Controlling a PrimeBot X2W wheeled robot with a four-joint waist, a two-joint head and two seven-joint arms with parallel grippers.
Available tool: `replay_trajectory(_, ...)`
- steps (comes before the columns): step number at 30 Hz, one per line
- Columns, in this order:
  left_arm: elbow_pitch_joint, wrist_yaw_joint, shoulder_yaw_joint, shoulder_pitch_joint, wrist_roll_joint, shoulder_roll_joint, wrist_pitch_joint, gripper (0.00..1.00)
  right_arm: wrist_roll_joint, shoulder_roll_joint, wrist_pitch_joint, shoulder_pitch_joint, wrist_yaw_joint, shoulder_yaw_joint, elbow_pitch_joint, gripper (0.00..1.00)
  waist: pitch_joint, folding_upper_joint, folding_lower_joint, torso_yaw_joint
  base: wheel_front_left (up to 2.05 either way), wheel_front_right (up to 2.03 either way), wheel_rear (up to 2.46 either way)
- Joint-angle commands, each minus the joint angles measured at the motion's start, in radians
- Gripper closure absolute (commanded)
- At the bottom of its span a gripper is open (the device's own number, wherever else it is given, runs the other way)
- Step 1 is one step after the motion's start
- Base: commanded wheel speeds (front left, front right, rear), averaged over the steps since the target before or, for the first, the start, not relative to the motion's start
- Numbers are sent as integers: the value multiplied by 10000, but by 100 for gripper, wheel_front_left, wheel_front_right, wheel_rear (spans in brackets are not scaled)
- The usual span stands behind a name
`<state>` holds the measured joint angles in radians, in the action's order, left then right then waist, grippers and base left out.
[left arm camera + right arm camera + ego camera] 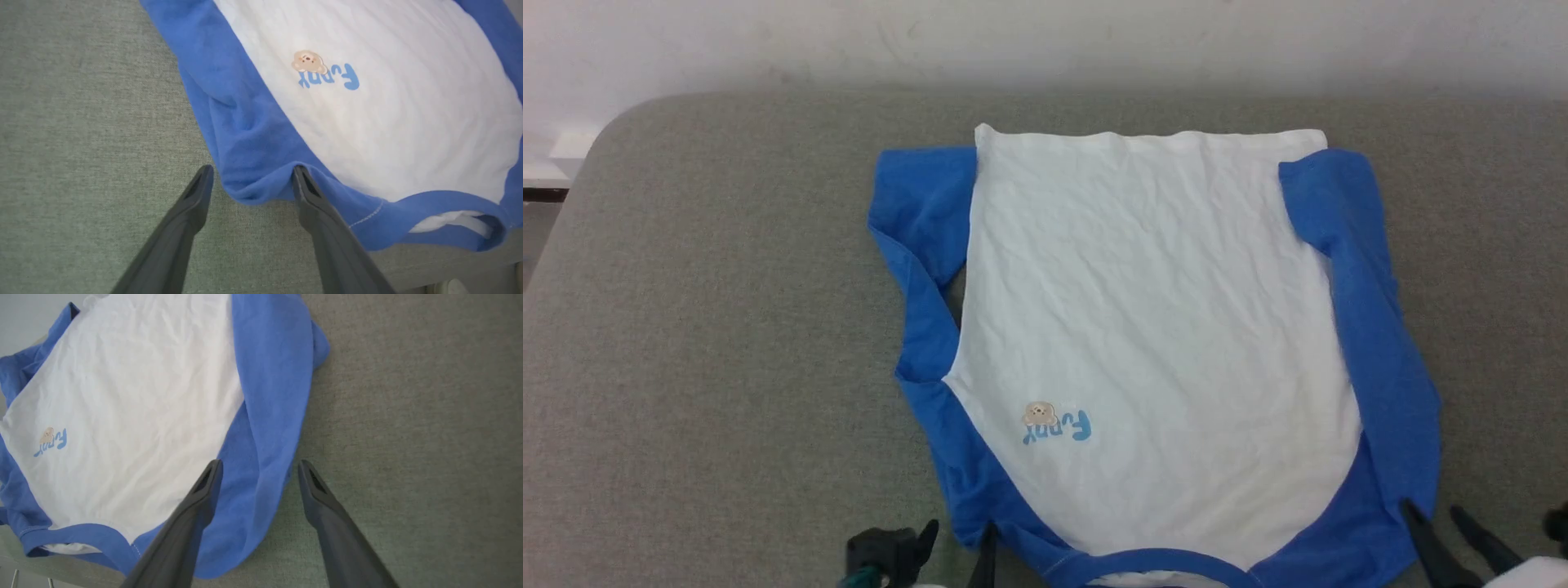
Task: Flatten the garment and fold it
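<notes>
Lying on grey surface (727, 327), garment (1160, 327), pale wall (1045, 41) behind — left fingers (192, 204), right fingers (322, 502) spread.

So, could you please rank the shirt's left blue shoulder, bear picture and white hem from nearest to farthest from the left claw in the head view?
1. Blue shoulder, right at the left claw, near edge.
2. Bear picture, just beyond, on the chest.
3. White hem, at the far edge.

Both the left gripper (253, 175) and right gripper (260, 469) are wearing long, tapering, matte dark-grey fingers (179, 228); a white forearm shell (1535, 572) is showing behind the right one.
</notes>
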<state>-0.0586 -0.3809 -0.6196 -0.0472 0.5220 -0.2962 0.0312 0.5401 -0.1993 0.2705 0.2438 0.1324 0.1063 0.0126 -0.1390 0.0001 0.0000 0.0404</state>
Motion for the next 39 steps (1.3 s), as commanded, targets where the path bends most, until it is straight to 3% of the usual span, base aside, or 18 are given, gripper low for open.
replay_trajectory(1,294,-89,178,-313,209,-12,-126,0,58,22,53,215,-17,217,297,0,-5,-1,0,24,0,0,0)
replay_trajectory(5,2060,-583,1319,-1080,685,-271,-896,0,-293,272,-61,637,-17,1541,2061,0,-21,-1,0,125,0,0,0)
replay_trajectory(8,3195,-1200,2189,-1164,278,-378,-1994,0,-1173,524,-531,539,-17,2221,3321,0,14,-1,0,196,0,0,0)
replay_trajectory(11,3910,-1134,2491,-933,-280,-277,-2726,0,-2174,631,-1065,352,-17,2115,4175,0,80,-1,0,233,0,0,0)
replay_trajectory(13,3929,-1007,2369,-753,-1040,-379,-2861,0,-2671,746,-1431,155,-17,1804,4371,0,140,-1,0,226,0,0,0)
replay_trajectory(16,3453,-1249,2135,-594,-2227,-407,-2912,0,-3541,897,-1990,-67,-17,1379,4276,0,233,-1,0,238,0,0,0)
replay_trajectory(24,2792,-1386,2141,-429,-2797,169,-2926,0,-3944,1379,-2595,38,-17,903,3689,0,201,-1,0,266,0,0,0)
replay_trajectory(29,2886,-902,2368,936,-3036,-429,-2435,0,-3812,1422,-2659,-144,-17,867,3755,0,-322,-1,0,231,0,0,0)
replay_trajectory(32,3226,-479,2477,2488,-3352,-982,-1342,0,-3692,1335,-2629,-306,-17,885,3894,0,-785,-1,0,282,0,0,0)
replay_trajectory(35,3403,-37,2613,4183,-3123,-1038,-214,0,-3491,1115,-2570,-493,-17,902,4024,0,-1354,-1,0,395,0,0,0)
replay_trajectory(39,2636,930,2535,6552,-3150,-1588,1362,0,-3180,701,-2547,-934,-17,884,4286,0,-2284,-1,0,429,0,0,0)
